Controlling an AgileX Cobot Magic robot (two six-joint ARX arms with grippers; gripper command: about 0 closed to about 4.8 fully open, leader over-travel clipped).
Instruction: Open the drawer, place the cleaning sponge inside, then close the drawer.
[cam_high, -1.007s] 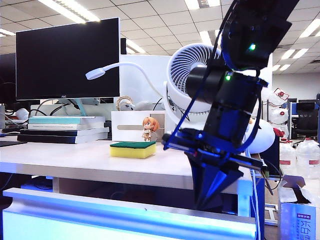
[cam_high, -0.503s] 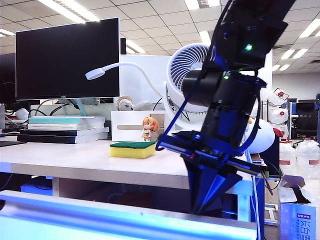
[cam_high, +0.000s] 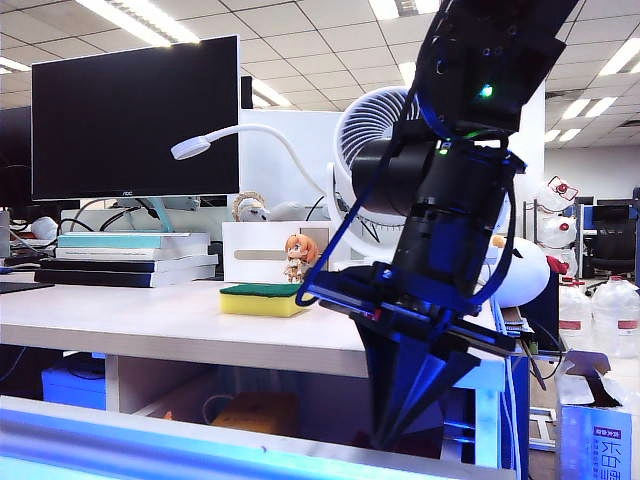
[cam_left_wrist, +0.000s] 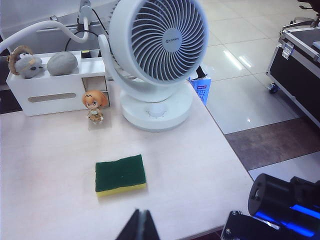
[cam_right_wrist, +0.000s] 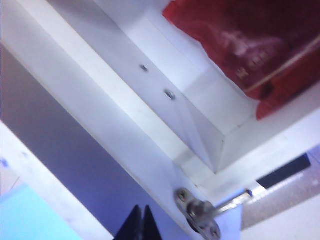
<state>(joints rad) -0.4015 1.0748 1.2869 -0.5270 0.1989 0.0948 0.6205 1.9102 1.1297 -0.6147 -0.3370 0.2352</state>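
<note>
Desk inventory, as I am seeing it. My right gripper (cam_high: 385, 440) is hanging low at the front right of the desk (cam_high: 150, 325), its dark fingers pressed together into one point, gripping nothing; in its wrist view the closed tips (cam_right_wrist: 141, 225) are sitting just beside a round metal fitting with a short rod (cam_right_wrist: 200, 215) on the white drawer (cam_right_wrist: 165, 115), and something red (cam_right_wrist: 250, 45) is lying inside the compartment. The drawer's silvery rail (cam_high: 200, 435) is glowing blue-white along the bottom of the exterior view, standing out in front of the desk, with a yellowish item (cam_high: 250, 412) showing in the space behind it. My left gripper (cam_left_wrist: 140, 227) is hovering above the desktop, jaws shut and empty, well away from the sponge. The sponge (cam_left_wrist: 120, 174), yellow with its green layer facing up, is lying flat on the desktop, in front of the white fan (cam_left_wrist: 157, 55) and the small orange-haired figurine (cam_left_wrist: 94, 104). Behind the figurine a white box (cam_left_wrist: 55, 90) is holding two small plush toys. A black monitor (cam_high: 135, 120), a stack of books (cam_high: 130, 258) and a white gooseneck lamp (cam_high: 215, 140) are standing at the back left.
</note>
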